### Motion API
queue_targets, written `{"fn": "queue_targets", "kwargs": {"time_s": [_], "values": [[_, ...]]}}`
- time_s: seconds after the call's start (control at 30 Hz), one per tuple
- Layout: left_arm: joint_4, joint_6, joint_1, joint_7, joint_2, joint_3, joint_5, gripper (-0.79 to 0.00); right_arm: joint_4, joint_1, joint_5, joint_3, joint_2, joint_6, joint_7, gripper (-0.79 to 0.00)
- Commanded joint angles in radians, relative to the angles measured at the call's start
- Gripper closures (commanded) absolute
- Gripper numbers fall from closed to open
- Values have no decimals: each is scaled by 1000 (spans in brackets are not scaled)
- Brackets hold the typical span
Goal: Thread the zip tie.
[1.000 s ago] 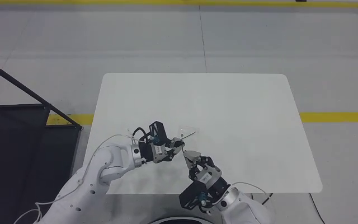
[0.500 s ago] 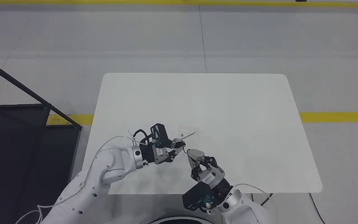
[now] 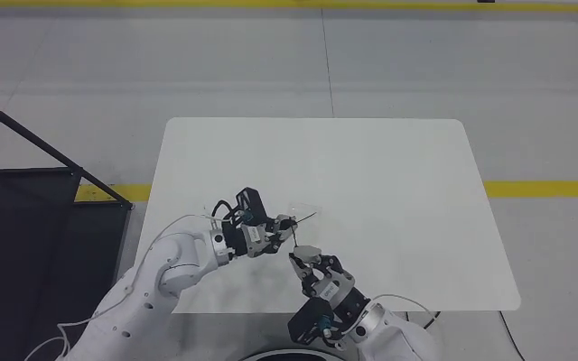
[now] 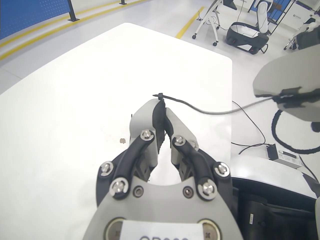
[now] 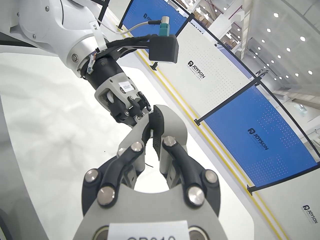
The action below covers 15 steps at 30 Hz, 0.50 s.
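Observation:
A thin black zip tie (image 4: 192,106) hangs above the white table (image 3: 388,171) between my two grippers. My left gripper (image 4: 161,102) is shut on the tie just behind its small square head, which pokes out past the fingertips. From there the strap curves across to my right gripper (image 4: 285,96), which is opening at its far end. In the top view the left gripper (image 3: 285,226) and the right gripper (image 3: 302,255) sit close together near the table's front edge. The right wrist view has the right gripper (image 5: 155,117) slightly open, almost touching the left gripper (image 5: 136,108).
The table has bare room to the back and right of the grippers. A small brown speck (image 4: 122,140) lies on it under the left gripper. Its front edge runs just behind the right arm.
The right gripper has shifted a little to the left and the left gripper slightly toward the table's back. The left stays shut on the zip tie, while the right is opening.

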Motion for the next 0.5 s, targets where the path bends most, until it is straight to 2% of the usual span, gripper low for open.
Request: {"fn": "queue_targets", "kwargs": {"time_s": [0.0,0.3,0.47], "values": [[1,1,0,-3,-1,-2,-4,0,0,1,2,-1,1,-5,-3,-302],[13,-14,-3,-13,-3,-12,-46,0,-3,-3,6,4,5,-20,-24,-225],[16,-15,-5,-20,-4,-14,-52,0,-4,-5,12,7,6,-21,-25,-219]]}}
